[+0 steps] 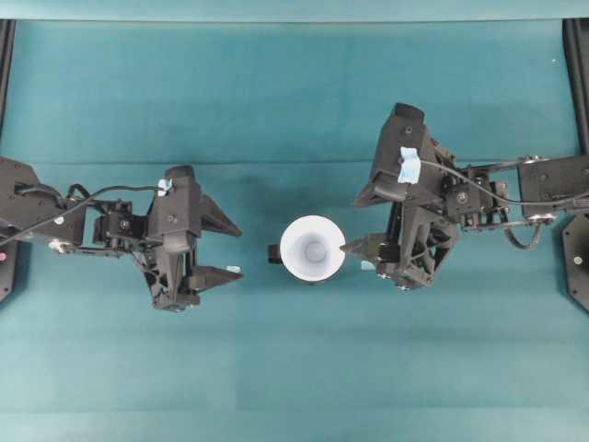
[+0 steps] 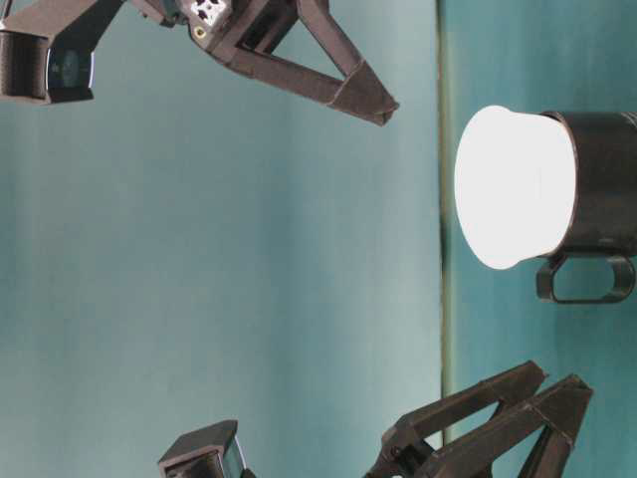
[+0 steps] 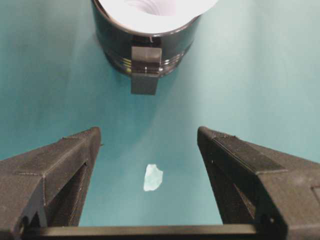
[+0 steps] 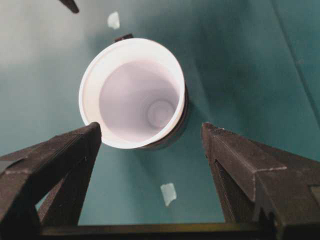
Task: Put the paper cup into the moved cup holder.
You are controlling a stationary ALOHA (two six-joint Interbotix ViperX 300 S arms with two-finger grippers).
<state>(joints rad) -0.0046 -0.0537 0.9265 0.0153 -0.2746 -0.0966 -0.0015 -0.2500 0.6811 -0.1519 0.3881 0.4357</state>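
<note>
Teal tabletop [image 1: 294,92] under everything, bare cloth between and around both arms. Left gripper [image 1: 224,249] well to the left of the cup, jaws spread wide, nothing between them; from the left wrist view, only teal cloth and a small pale scrap [image 3: 153,177] lying between the open jaws. Right gripper [image 1: 357,224] just beside the cup on its right, jaws likewise wide apart and empty, lower fingertip [image 1: 348,247] close to the white rim, contact not clear. Cup holder [image 3: 145,47] straight ahead of the left jaws, glossy black, upright, handle [image 3: 145,70] turned toward them. Paper cup [image 1: 313,247] seated inside the holder, white rim flaring above the black wall, ahead of the right jaws and slightly toward their left finger. Second pale scrap [image 4: 168,193] on the cloth between the right jaws.
</note>
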